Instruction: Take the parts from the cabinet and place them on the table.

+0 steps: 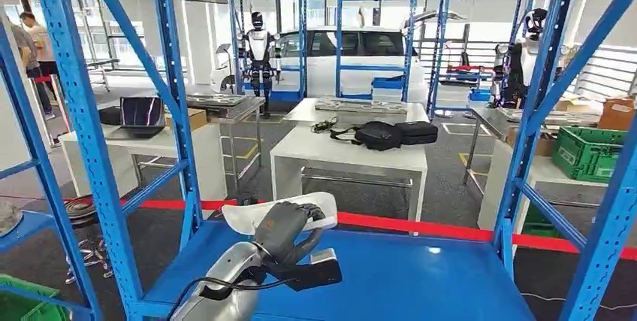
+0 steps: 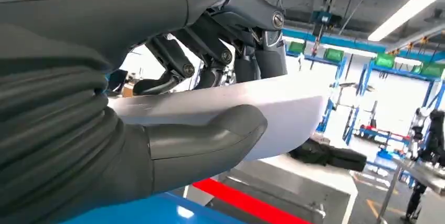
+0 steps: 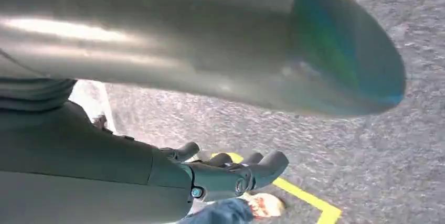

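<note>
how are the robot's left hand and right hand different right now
The left hand is raised over the blue shelf; the right hand hangs down over grey floor with a yellow line. The left hand grips a white part, thumb on one face and fingers on the other; the right hand holds nothing, its fingers loosely apart. Both are dark grey, many-fingered hands.

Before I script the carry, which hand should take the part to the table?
Left. The left hand already grips the white part over the blue shelf; the right hand hangs over the floor, holding nothing.
</note>
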`<state>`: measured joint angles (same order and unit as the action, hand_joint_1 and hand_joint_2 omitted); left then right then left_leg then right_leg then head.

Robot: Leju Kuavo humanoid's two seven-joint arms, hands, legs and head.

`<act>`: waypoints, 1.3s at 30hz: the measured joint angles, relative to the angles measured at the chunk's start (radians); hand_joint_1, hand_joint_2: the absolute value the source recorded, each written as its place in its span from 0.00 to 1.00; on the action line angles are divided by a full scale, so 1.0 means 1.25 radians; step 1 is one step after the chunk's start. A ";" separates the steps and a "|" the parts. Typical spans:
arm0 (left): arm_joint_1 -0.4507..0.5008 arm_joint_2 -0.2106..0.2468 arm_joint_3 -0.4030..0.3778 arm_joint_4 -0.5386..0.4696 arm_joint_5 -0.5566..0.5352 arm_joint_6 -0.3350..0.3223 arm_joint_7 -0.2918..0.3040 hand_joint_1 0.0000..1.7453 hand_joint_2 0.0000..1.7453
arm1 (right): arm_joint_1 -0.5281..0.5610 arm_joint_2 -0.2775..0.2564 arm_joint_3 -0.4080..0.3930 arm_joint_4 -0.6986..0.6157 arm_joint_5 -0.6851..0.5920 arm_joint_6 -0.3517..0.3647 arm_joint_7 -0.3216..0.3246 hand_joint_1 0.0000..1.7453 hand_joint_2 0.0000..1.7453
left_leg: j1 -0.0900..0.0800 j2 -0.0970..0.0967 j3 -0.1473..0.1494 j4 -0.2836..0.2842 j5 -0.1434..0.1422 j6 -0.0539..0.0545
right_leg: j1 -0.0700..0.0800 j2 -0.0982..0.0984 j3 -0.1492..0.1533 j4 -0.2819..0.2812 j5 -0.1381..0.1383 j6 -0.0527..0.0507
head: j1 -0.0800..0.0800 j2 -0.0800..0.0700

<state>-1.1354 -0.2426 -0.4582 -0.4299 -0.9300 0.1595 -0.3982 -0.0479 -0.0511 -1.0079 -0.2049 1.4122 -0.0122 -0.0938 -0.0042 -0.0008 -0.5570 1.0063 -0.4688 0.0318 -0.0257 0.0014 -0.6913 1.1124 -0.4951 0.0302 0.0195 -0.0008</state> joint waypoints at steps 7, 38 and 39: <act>0.000 -0.004 -0.016 0.003 0.001 0.010 0.006 0.98 1.00 | -0.003 -0.008 -0.009 0.000 -0.021 -0.004 0.003 0.00 0.00 | -0.003 0.001 -0.060 0.021 0.032 -0.005 | 0.000 -0.001 0.083 0.000 -0.010 0.002 | 0.001 0.000; -0.009 0.001 -0.031 0.027 0.027 0.023 0.001 0.98 1.00 | -0.006 0.022 -0.046 0.000 -0.034 -0.014 0.010 0.00 0.00 | 0.001 0.002 -0.051 0.011 0.029 -0.008 | -0.003 -0.001 0.054 0.032 -0.002 0.009 | 0.002 0.000; -0.011 0.002 -0.031 0.027 0.027 0.023 0.003 0.98 1.00 | -0.007 0.022 -0.046 0.000 -0.033 -0.014 0.009 0.00 0.00 | 0.001 0.002 -0.057 0.020 0.032 -0.012 | -0.004 -0.002 0.103 -0.044 -0.008 0.009 | 0.002 0.000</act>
<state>-1.1490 -0.2396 -0.4971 -0.3964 -0.8957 0.1877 -0.3945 -0.0571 -0.0237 -1.0655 -0.2052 1.3706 -0.0294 -0.0824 -0.0032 0.0022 -0.6285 1.0309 -0.4291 0.0173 -0.0306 -0.0009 -0.5626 1.0580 -0.5047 0.0417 0.0217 -0.0008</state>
